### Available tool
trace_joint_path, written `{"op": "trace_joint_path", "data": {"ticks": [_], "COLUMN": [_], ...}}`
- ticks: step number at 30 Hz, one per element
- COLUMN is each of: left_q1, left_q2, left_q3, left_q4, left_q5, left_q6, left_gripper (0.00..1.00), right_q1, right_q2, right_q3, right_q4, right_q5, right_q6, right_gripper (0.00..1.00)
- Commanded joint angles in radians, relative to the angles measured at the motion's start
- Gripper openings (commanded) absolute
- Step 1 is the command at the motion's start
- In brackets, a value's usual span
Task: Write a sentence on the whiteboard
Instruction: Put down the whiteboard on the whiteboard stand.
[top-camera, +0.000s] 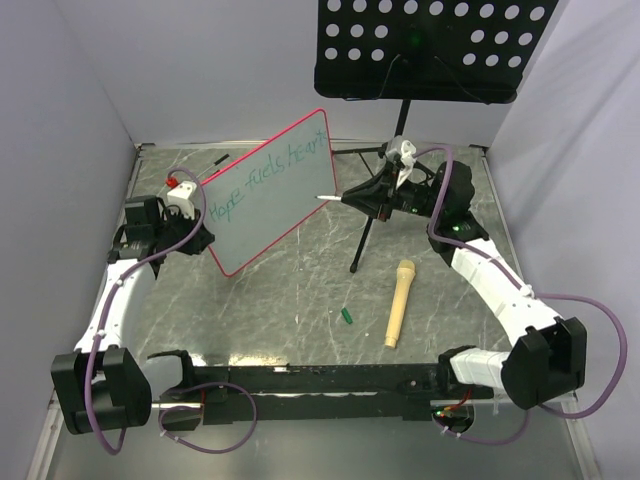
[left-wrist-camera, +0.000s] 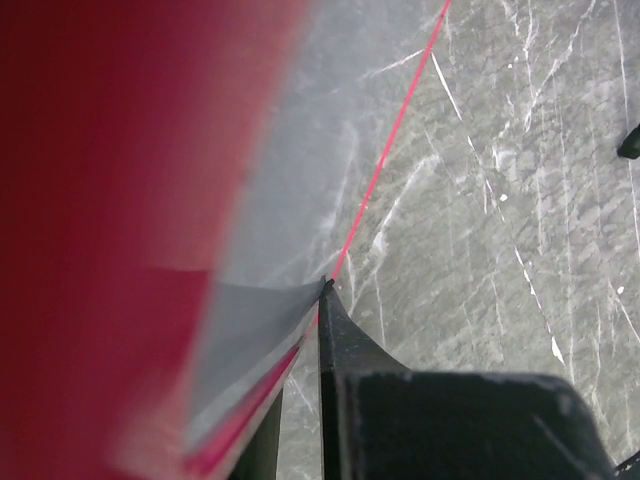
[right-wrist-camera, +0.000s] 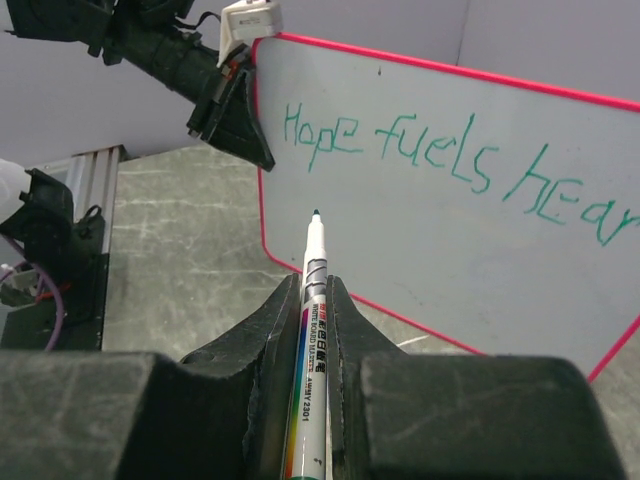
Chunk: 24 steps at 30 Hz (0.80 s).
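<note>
The whiteboard (top-camera: 275, 215) has a pink-red frame and is held tilted above the table. My left gripper (top-camera: 203, 236) is shut on its left edge. The teal sentence (top-camera: 268, 172) runs across its upper part and reads "Hope fuels hearts". In the left wrist view the whiteboard (left-wrist-camera: 255, 320) fills the left side, its rim pinched in the left gripper (left-wrist-camera: 312, 300). My right gripper (right-wrist-camera: 315, 292) is shut on a white marker (right-wrist-camera: 313, 330), uncapped, tip pointing at the whiteboard (right-wrist-camera: 450, 250) below the sentence (right-wrist-camera: 400, 150). From above, the right gripper (top-camera: 352, 197) holds the marker (top-camera: 327, 198) by the board's right edge.
A black perforated music stand (top-camera: 430, 45) stands at the back, its tripod legs (top-camera: 362, 240) spreading under my right arm. A beige microphone-shaped stick (top-camera: 398, 302) and a small green cap (top-camera: 346, 316) lie on the grey table. A black pen (top-camera: 218, 158) lies behind the board.
</note>
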Motion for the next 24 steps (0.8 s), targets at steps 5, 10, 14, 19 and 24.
{"op": "trace_joint_path", "data": {"ticks": [5,10,14,19,24], "left_q1": [0.015,0.026,0.047,0.061,0.072], "left_q2": [0.003,0.0,-0.014,-0.034,-0.09], "left_q3": [0.011,0.045,0.068,0.076,0.042], "left_q4": [-0.122,-0.121,-0.127,-0.103,-0.014], "left_q5": [-0.031,0.027,0.07,0.096,0.109], "left_q6": [0.08,0.073,0.076,0.045,-0.018], "left_gripper": [0.01,0.01,0.01,0.01,0.01], "right_q1": [-0.02,-0.053,-0.083,-0.105,-0.117], "right_q2": [-0.043,-0.031,-0.022,-0.011,0.001], "right_q3": [-0.015,-0.034,-0.044,-0.057,-0.064], "right_q4": [-0.044,-0.005,0.018,0.053,0.07], "right_q5": [-0.077,-0.103,-0.118,-0.134,-0.141], "right_q6": [-0.001,0.04,0.066,0.098,0.115], "right_gripper": [0.0,0.0,0.0,0.0,0.0]}}
